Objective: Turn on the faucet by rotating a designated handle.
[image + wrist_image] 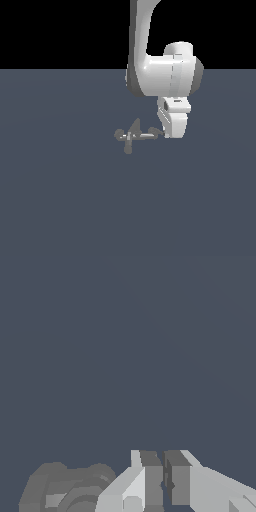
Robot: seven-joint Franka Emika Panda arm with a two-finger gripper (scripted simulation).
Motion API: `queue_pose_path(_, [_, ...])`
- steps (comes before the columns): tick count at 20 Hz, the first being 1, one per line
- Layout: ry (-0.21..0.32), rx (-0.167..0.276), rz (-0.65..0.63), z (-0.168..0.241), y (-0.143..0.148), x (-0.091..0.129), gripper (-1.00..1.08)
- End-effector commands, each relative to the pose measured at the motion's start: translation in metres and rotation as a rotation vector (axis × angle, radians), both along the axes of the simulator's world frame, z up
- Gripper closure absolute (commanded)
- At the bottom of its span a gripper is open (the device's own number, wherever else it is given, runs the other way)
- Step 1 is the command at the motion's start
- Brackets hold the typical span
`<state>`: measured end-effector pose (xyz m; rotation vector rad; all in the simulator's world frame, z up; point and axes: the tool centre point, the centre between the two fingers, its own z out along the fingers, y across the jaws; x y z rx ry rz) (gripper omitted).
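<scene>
The faucet (pixel 131 136) is a tiny grey fixture on the dark floor, with short stubs and a dark spike branching from its hub. Its handle (pixel 148 135), a thin pale bar, points toward the exterior view's right, and its darker tip reaches my gripper (pixel 170 134). The gripper hangs below the white wrist, low over the floor, right at the handle's end. In the wrist view the two fingers (pixel 150 476) stand almost together around my gripper's midpoint (pixel 164 456), with nothing seen between them. A grey stepped piece of the faucet (pixel 70 488) lies just beside one finger.
The flat dark grey floor (pixel 60 200) spreads all around the faucet. The white arm (pixel 160 75) rises above the gripper, toward the exterior view's top.
</scene>
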<state>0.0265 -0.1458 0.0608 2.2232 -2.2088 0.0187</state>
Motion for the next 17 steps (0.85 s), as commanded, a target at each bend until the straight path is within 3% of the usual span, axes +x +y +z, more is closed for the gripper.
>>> queue_pose_path(1, [0.002, 0.010, 0.028, 0.000, 0.031, 0.003, 1.08])
queue_pose_path(5, [0.003, 0.014, 0.037, 0.000, 0.055, 0.003, 1.08])
queue_pose_path(6, [0.003, -0.004, -0.017, 0.000, 0.013, -0.002, 1.08])
queue_pose_path(17, [0.003, 0.013, 0.036, 0.000, 0.076, 0.031, 1.08])
